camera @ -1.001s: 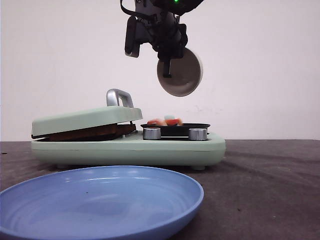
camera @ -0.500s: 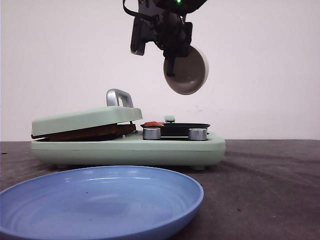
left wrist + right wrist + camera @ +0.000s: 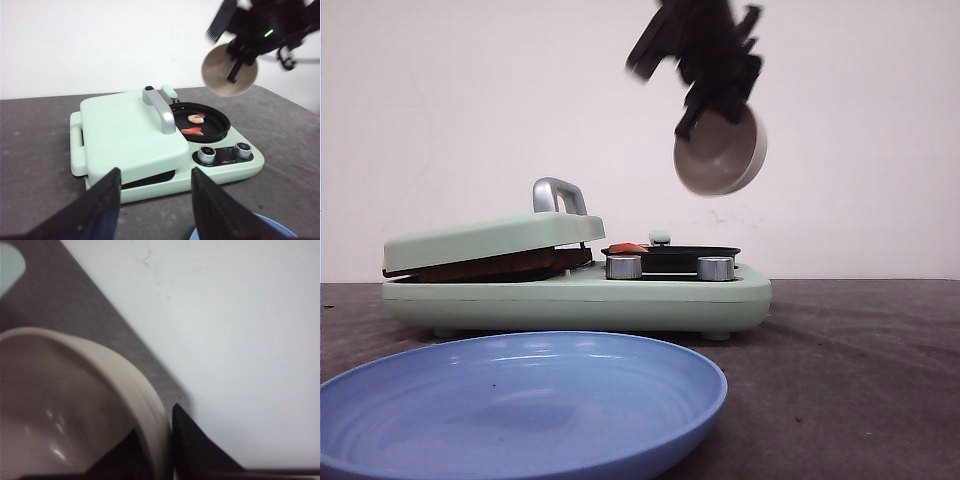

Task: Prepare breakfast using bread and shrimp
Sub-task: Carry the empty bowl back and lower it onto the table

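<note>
Since a sec ago the right gripper point(image 3: 705, 95) w/ the beige bowl point(image 3: 722, 152) has swung up and rightward, away from the black pan point(image 3: 201, 121); bowl looks empty.

Mint breakfast maker point(image 3: 575, 290) sits mid-table, lid point(image 3: 125, 135) shut on the bread point(image 3: 510, 265), prob. toasting. Blue plate point(image 3: 520, 405) waits nearby, likely for serving. Shrimp point(image 3: 195, 125) lie in the pan. Right fingers pinch the bowl rim; left gripper point(image 3: 152, 200) hovers w/ fingers apart.
</note>
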### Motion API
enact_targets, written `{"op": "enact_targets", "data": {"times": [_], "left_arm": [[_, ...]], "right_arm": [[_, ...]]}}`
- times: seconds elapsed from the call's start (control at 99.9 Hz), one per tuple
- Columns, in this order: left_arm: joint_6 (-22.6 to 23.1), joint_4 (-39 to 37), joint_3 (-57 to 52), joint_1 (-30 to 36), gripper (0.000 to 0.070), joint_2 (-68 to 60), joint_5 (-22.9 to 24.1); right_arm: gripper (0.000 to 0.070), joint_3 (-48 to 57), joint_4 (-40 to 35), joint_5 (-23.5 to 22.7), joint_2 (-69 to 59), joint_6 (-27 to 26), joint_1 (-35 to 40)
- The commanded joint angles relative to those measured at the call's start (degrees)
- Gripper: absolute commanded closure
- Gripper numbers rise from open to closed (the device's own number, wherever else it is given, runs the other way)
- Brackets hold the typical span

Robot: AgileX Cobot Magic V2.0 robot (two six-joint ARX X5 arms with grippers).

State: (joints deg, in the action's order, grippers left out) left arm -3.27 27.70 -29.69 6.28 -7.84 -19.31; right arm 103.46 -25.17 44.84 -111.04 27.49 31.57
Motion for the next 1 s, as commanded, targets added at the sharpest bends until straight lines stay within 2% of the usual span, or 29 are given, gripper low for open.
{"op": "enact_targets", "data": {"times": [0.0, 0.1, 0.23, 0.31, 0.551, 0.621, 0.741, 0.801, 0.891, 0.991], "left_arm": [[0.87, -0.22, 0.02, 0.11, 0.0498, -0.74, 0.24], [0.85, -0.20, 0.02, 0.11, 0.0498, -2.21, 0.22], [0.81, -0.22, 0.02, 0.11, 0.0498, -4.33, 0.15], [0.70, -0.31, 0.02, 0.11, 0.0498, -5.70, -0.24], [-0.35, -1.77, 0.02, 0.11, 0.0498, -8.31, -0.26], [-1.86, -3.26, 0.02, 0.11, 0.0498, -8.70, -0.59], [-4.24, -5.35, 0.02, 0.11, 0.0498, -9.62, -1.84], [-5.22, -6.27, 0.02, 0.11, 0.0498, -10.21, -2.27], [-5.44, -7.10, 0.02, 0.11, 0.0498, -11.39, -2.69], [-5.44, -7.23, 0.02, 0.11, 0.0498, -12.79, -2.82]], "right_arm": [[0.0693, 1.51, -5.27, -5.35, 1.27, -19.02, -1.27], [0.0693, 1.51, -12.59, -14.38, 4.22, -28.35, -4.66], [0.0693, 1.51, -19.74, -24.50, 7.17, -34.38, -9.09], [0.0693, 1.51, -23.63, -30.01, 8.46, -36.11, -11.74], [0.0693, 1.36, -31.89, -48.54, 9.27, -36.68, -19.58], [0.0693, 0.74, -32.15, -51.63, 9.27, -36.68, -21.11], [0.0693, 0.44, -33.42, -53.18, 9.27, -36.68, -23.50], [0.0693, -0.17, -33.40, -55.80, 9.27, -36.68, -24.63], [0.0693, -1.57, -33.11, -59.74, 9.27, -36.68, -26.53], [0.0693, -4.00, -32.37, -60.52, 9.27, -36.68, -27.85]]}}
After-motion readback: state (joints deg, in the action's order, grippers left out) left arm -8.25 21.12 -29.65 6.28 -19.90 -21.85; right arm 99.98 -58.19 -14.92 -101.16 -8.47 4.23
